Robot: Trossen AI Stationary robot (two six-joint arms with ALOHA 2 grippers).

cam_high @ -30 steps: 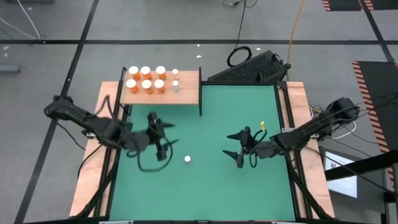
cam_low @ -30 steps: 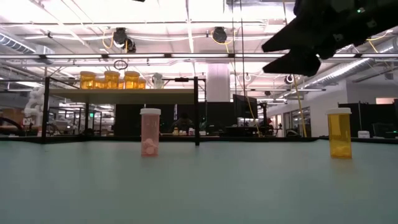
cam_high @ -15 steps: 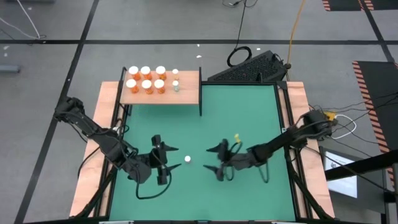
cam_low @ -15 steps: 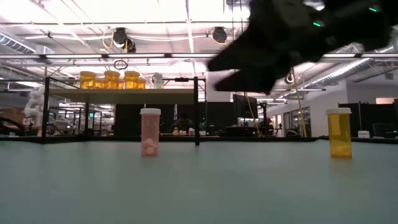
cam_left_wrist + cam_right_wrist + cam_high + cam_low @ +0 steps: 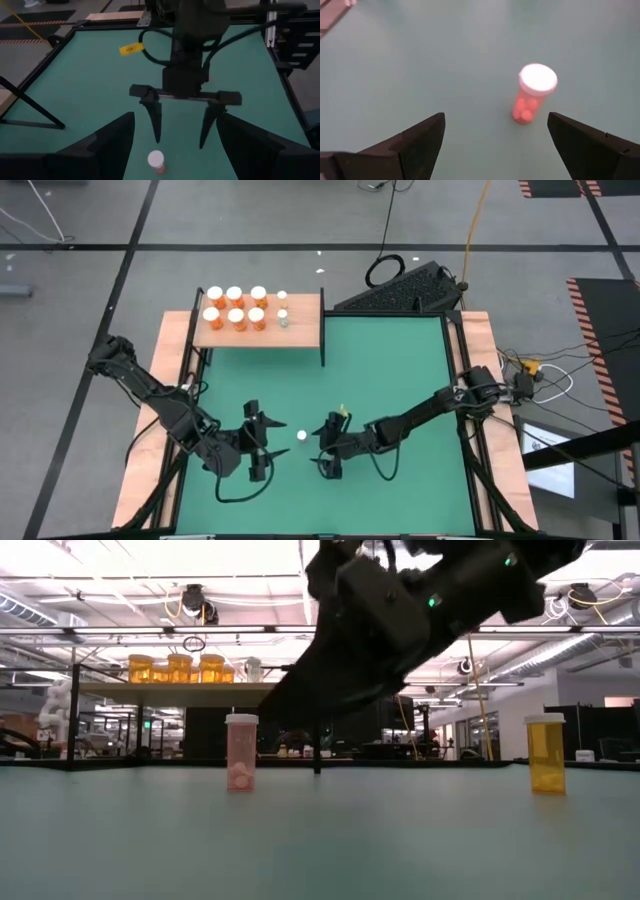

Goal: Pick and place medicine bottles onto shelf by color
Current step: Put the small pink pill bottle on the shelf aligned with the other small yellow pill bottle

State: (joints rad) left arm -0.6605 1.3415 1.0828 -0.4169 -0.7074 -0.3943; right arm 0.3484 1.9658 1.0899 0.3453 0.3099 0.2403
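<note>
Pictured from overhead: a lone pink-bodied medicine bottle (image 5: 301,436) upright near the middle of the green mat (image 5: 400,370), flanked by two dark grippers facing each other across it. To one side, the left gripper (image 5: 268,448), jaws spread and empty; to the other, the right gripper (image 5: 322,450), jaws likewise wide apart and gripping nothing, neither one touching the white cap. Seen past the left arm's fingers (image 5: 112,145): the same small bottle (image 5: 156,161) on the mat just in front, with the right gripper (image 5: 181,126) beyond it, prongs pointing down at the mat. Seen from the right wrist: the bottle (image 5: 532,98) standing between the spread fingers (image 5: 415,140) but further out, pale pink tablets visible through its body. At table height, the pink bottle (image 5: 241,752) in front and an orange one (image 5: 546,753) well apart from it on the mat, the right arm (image 5: 400,620) looming overhead. At the mat's far corner, the wooden shelf (image 5: 300,335) already carrying six orange bottles (image 5: 235,308) in two rows and two much smaller bottles (image 5: 282,308) beside them, apparently grouped by colour. Likely reason for the wide jaws on both sides: clearance for a descent around the pink bottle, though which arm is meant to take it cannot be told.
</note>
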